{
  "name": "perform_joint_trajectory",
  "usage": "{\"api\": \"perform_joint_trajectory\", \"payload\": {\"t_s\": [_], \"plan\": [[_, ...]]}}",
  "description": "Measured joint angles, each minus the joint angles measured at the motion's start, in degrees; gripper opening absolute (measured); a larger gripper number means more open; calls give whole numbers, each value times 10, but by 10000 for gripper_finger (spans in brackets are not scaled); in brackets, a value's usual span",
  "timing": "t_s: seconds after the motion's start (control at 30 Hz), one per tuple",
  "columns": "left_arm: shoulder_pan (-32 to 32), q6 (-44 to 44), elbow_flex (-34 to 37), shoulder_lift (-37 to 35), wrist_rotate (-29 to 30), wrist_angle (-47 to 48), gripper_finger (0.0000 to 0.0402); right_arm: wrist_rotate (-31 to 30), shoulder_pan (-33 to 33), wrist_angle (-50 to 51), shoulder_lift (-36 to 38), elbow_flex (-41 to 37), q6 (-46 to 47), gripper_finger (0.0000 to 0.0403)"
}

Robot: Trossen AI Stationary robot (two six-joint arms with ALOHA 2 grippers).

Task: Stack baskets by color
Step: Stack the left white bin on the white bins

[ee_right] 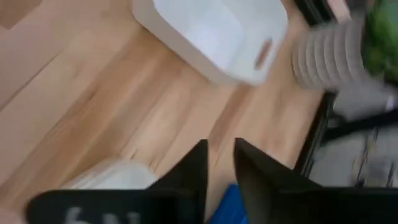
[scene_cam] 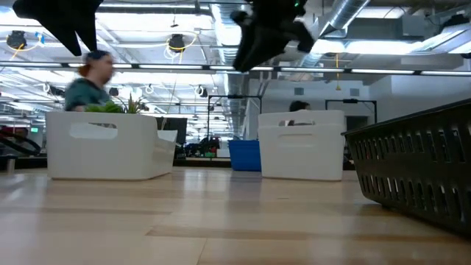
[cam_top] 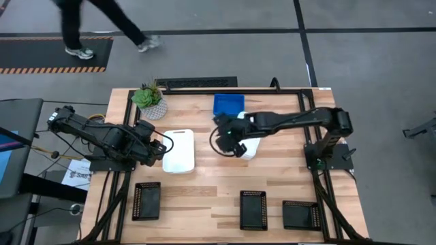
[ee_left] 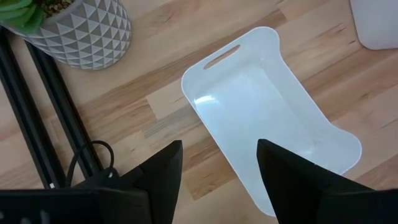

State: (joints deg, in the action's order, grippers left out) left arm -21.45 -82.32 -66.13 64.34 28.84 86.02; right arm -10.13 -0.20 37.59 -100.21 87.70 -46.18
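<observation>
Wooden table carries both arms at mid-height. Left gripper, fingers spread and empty, hovers at one white basket. Right gripper, fingers slightly parted and empty, hangs over a second white basket. Blue basket lies beyond it, potted plant beside; three black baskets sit along the near edge.

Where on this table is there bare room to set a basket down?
Bare wood lies between the white basket and the black baskets along the front edge, and right of the blue basket. The middle is crowded: the right gripper hangs over a second white basket.
</observation>
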Motion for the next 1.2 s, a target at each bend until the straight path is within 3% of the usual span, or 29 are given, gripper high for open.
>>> {"api": "perform_joint_trajectory", "payload": {"t_s": [0.2,0.33,0.83,1.07,1.2], "plan": [[0,0,0,0,0,0,197,36,10,-107,-63,-1,-75,214],[0,0,0,0,0,0,197,66,14,-182,-105,3,-112,243],[0,3,0,0,0,1,197,72,15,-164,-271,122,-205,229],[0,7,0,0,0,3,197,67,11,-155,-303,143,-228,226],[0,9,0,0,0,3,197,67,9,-149,-305,143,-229,202]]}}
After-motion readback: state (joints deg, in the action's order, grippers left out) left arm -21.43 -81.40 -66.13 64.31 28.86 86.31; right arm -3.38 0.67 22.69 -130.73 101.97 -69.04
